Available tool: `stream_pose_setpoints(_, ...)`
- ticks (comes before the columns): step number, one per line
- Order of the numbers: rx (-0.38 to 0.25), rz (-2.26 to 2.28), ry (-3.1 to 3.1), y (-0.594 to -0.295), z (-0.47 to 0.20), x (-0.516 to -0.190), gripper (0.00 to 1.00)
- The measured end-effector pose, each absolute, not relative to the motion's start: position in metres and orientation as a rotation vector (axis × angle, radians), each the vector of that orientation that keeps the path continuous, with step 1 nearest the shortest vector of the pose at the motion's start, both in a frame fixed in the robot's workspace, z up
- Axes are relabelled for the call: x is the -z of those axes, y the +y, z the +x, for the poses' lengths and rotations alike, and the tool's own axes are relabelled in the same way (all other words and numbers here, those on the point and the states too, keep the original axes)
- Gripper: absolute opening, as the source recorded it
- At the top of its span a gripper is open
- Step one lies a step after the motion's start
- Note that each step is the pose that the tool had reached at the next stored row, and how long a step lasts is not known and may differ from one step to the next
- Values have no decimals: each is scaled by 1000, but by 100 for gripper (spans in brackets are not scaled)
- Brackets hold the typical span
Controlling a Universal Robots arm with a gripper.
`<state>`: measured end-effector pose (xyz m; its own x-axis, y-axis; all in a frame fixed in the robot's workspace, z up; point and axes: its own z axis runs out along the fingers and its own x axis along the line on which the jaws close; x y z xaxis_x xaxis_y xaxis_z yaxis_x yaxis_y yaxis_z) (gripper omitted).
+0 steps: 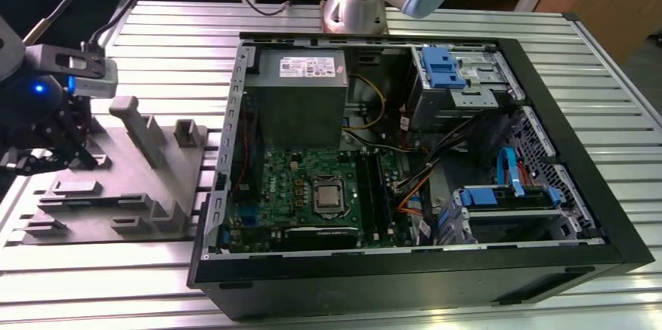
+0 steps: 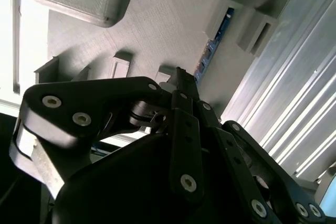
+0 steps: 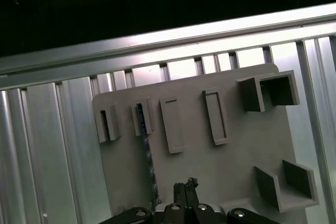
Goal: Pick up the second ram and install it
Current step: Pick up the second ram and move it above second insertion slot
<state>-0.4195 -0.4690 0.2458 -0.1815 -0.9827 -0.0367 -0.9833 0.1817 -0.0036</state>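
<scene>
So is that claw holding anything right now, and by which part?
Nothing seems held: the claw sits beside the thin blue-green circuit-board stick resting in the grey plastic holder.

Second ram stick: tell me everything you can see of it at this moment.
The second ram is a thin, narrow circuit-board stick, dark blue with small dark parts along it. Both wrist views see it edge-on. It stands on its long edge on the grey fixture plate. One end is tucked into a small grey bracket, and the rest runs along the plate toward the gripper, which sits close beside it. Whether they touch cannot be judged.
</scene>
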Motion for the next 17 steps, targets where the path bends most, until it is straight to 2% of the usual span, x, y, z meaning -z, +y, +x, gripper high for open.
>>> stream_pose_setpoints(17,-35,-2123,2275,-477,-420,-240,10)
